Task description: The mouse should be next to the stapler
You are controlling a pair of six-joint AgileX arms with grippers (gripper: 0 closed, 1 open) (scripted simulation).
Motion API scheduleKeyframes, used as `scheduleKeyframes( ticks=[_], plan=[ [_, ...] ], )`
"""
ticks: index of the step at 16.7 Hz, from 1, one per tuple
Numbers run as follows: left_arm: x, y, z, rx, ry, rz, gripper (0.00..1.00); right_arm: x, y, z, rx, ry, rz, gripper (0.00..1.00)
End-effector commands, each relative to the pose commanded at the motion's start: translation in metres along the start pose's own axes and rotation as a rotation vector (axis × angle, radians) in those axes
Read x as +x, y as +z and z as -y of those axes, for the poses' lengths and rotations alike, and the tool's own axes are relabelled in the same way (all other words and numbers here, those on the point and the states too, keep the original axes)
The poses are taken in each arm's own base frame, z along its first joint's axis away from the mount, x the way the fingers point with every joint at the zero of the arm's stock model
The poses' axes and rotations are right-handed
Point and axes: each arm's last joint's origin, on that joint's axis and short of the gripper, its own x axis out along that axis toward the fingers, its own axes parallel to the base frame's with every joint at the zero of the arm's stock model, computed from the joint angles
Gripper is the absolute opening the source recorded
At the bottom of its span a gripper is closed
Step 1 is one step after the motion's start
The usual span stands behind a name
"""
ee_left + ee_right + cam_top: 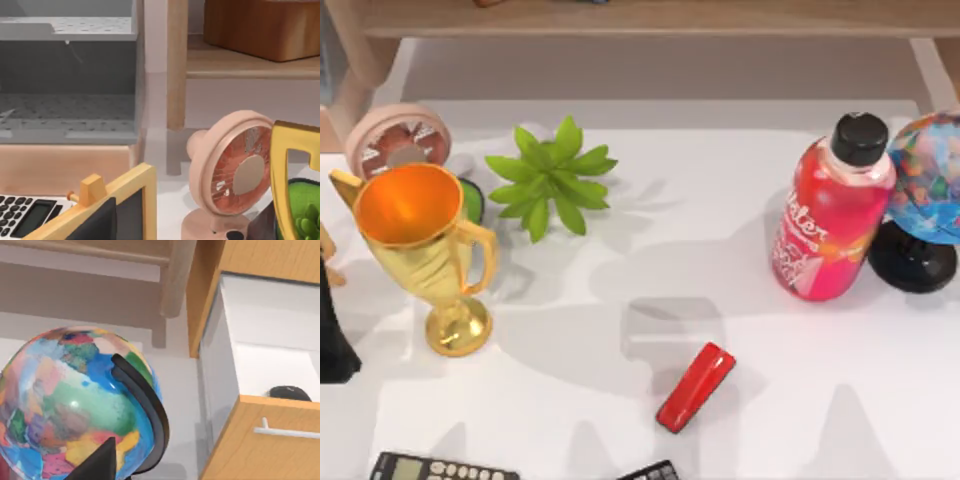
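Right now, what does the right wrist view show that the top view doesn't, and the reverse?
Right wrist view: an open wooden drawer with a dark rounded thing inside, possibly the mouse.

Top view: the red stapler near the table's front, the pink bottle, gold trophy, green plant.

Both: the globe on its black stand, at the table's right.
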Motion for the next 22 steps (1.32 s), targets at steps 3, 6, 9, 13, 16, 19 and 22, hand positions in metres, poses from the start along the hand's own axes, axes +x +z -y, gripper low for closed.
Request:
scheduleKeyframes(
  ticks=[3,6,9,13,16,19,22],
  plan=[
    [0.0,0.0,0.0,0.0,0.0,0.0,1.0,0.037,0.054,0.019,-0.052,-0.001,-0.191,1.0],
    [0.0,0.0,0.0,0.0,0.0,0.0,1.0,0.09,0.092,0.043,-0.095,0.015,-0.374,1.0],
    [0.0,0.0,0.0,0.0,0.0,0.0,1.0,0.154,0.109,0.07,-0.124,0.052,-0.55,1.0],
    [0.0,0.0,0.0,0.0,0.0,0.0,1.0,0.237,0.099,0.107,-0.141,0.116,-0.748,1.0],
    [0.0,0.0,0.0,0.0,0.0,0.0,1.0,0.285,0.073,0.133,-0.138,0.162,-0.865,1.0],
    [0.0,0.0,0.0,0.0,0.0,0.0,1.0,0.32,0.04,0.15,-0.129,0.212,-0.962,1.0],
    [0.0,0.0,0.0,0.0,0.0,0.0,1.0,0.342,0.015,0.154,-0.127,0.258,-1.024,1.0]
  ],
)
